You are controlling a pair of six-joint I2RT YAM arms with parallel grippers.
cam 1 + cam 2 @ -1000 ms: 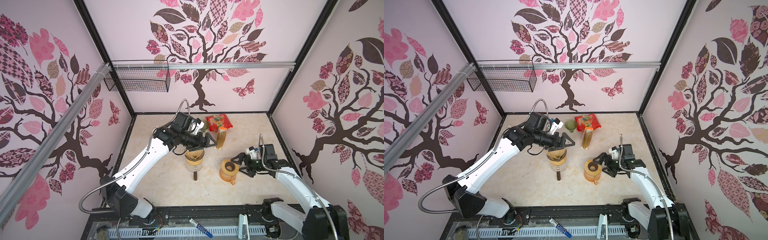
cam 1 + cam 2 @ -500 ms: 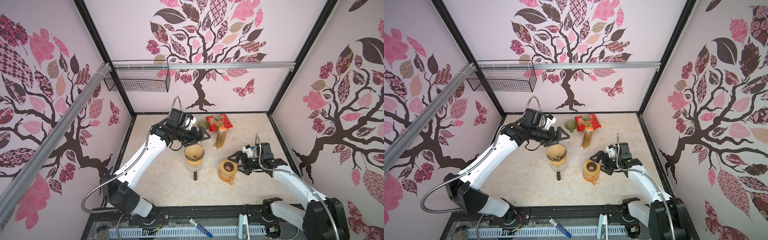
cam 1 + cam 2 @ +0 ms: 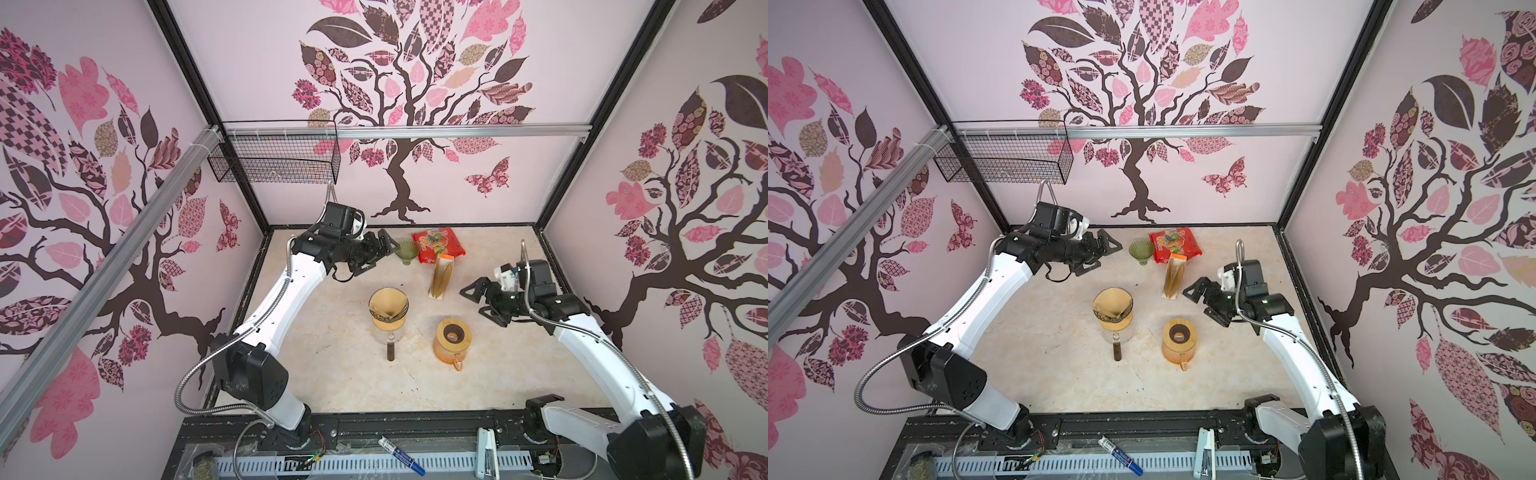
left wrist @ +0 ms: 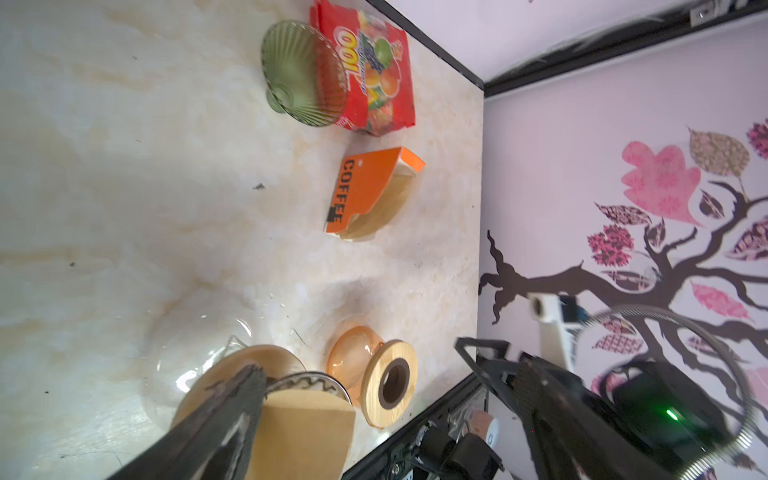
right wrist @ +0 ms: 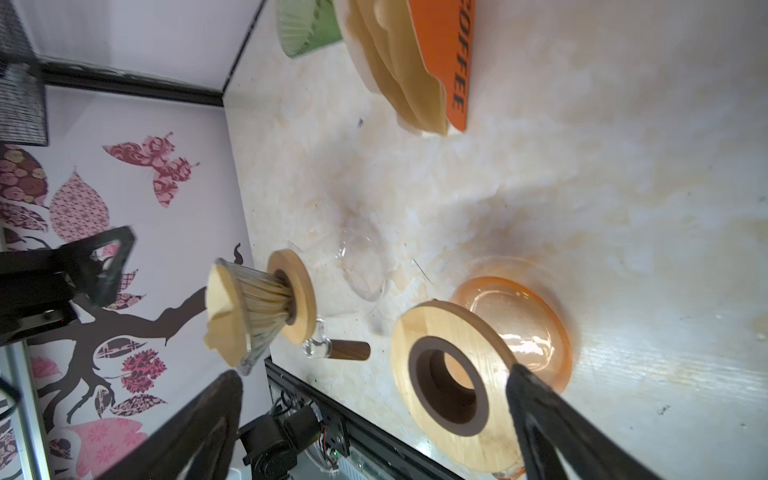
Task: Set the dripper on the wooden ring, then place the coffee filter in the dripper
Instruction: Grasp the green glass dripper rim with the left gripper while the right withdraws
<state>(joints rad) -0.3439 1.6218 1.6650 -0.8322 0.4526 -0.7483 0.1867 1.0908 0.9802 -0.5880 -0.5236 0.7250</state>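
In both top views the left gripper (image 3: 376, 257) (image 3: 1100, 257) hung above the table with its jaws spread wide and nothing between them. The right gripper (image 3: 478, 303) (image 3: 1202, 305) faced it from across the marble top, its jaws just as slack and empty. Between the two, nearer the left jaws and clear of both, stood the dripper (image 3: 389, 319) (image 3: 1113, 318). The brown coffee filter (image 3: 386, 301) (image 3: 1111, 300) was seated inside it, open upward. From the right wrist view the paper's edge (image 5: 218, 311) poked a little past the glass rim. The dripper sat on a wooden collar atop a clear carafe (image 3: 390, 336), whose dark handle pointed away from the left jaws. Near the right jaws, to the dripper's side, stood an orange carafe (image 3: 451, 338) (image 5: 519, 328) with a round wooden lid. Farther out between the grippers sat an orange filter pack (image 3: 441, 278) (image 4: 365, 191) marked COFFEE, with paper cones showing at its open side. Just past the left fingertips stood a green glass cone (image 3: 407, 249) (image 4: 299, 79), with a red snack bag (image 3: 440, 245) just beside it.
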